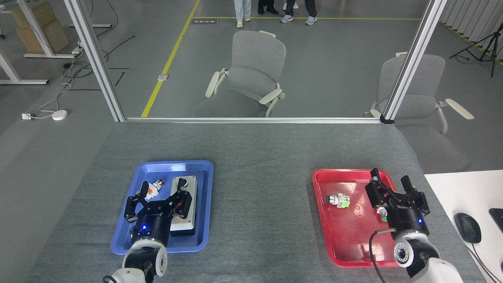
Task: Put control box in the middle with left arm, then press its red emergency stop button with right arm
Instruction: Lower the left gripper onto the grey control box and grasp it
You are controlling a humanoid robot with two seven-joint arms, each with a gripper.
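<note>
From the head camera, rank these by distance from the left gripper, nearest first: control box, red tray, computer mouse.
From the left gripper:
1. control box, beside it in the blue tray.
2. red tray, across the table on the right.
3. computer mouse, far right on the white surface.

Both arms end in black multi-finger grippers, the left gripper (159,200) and the right gripper (391,186), each on a round black body with a small blue light. Behind each sits a white wrist joint with a dark round hub. A thick black cable loops beside the right wrist, and pale lettering marks that gripper's body.
</note>
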